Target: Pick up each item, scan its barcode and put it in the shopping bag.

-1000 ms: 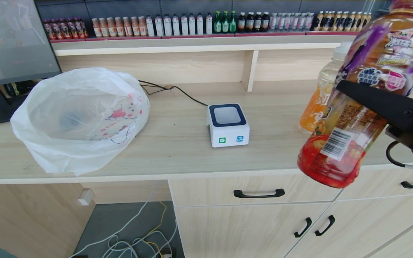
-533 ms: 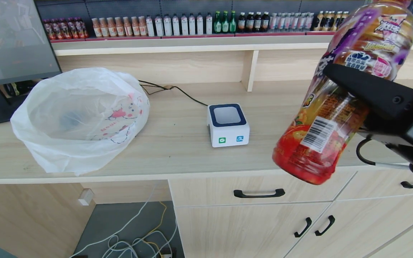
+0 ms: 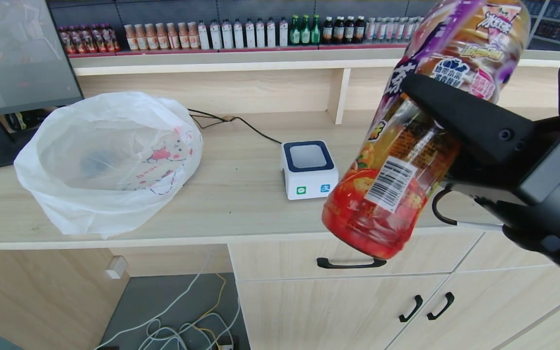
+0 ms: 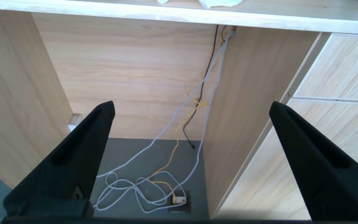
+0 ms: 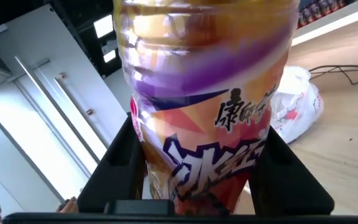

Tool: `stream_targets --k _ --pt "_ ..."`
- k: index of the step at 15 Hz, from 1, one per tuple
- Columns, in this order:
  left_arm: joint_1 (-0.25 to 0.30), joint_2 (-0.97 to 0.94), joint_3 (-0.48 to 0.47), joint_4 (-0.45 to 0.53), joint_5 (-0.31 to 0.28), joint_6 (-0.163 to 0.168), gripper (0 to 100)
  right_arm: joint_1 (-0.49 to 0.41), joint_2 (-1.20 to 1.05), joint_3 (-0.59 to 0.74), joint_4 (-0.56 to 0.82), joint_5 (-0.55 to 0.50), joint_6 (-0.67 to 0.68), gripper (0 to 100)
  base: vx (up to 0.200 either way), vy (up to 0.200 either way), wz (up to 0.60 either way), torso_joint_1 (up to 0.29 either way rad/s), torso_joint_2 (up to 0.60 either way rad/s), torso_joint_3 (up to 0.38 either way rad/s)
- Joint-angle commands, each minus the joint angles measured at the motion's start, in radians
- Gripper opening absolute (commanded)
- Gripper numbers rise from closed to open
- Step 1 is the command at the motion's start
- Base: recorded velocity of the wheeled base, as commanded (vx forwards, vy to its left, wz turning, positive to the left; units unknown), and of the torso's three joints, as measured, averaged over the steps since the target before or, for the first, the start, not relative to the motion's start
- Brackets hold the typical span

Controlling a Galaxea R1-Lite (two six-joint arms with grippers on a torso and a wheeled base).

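Item: bottle (image 3: 406,155), labelled drink, clamped at mid-body between the fingers of the right gripper (image 5: 201,171). Hangs in the air just to the right of the scanner (image 3: 308,167), raised off the counter (image 3: 241,199) and out in front of its edge, not touching the scanner. Long axis tilted: base end down and toward the scanner, cap end up and away to the right. Barcode (image 3: 392,183) on the lower label, turned toward the head camera and not toward the scanner's upward-facing window. Judged need for the coming move: carry leftward over the scanner, then roll about the long axis until the barcode faces down at the window. Nearer arm: the right, the one carrying the bottle. Left gripper (image 4: 191,162): fingers spread wide, holding nothing, in front of the counter at about the height of its top, below and left of the scanner. Shopping bag (image 3: 110,160): mouth open, on the counter to the left of the scanner, well apart from it; destination once scanned.
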Motion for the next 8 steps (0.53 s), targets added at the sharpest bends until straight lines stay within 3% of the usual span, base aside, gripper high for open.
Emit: stream_targets --k 1,8 --pt "0.000 0.000 0.000 0.000 0.000 0.000 100 0.016 0.010 -0.009 -0.006 0.001 0.003 0 0.000 0.000 0.00 0.000 0.00 0.000" --pt "0.000 0.000 0.000 0.000 0.000 0.000 100 0.054 -0.011 0.068 -0.052 0.007 0.020 0 0.000 0.000 0.00 0.000 0.00 0.000"
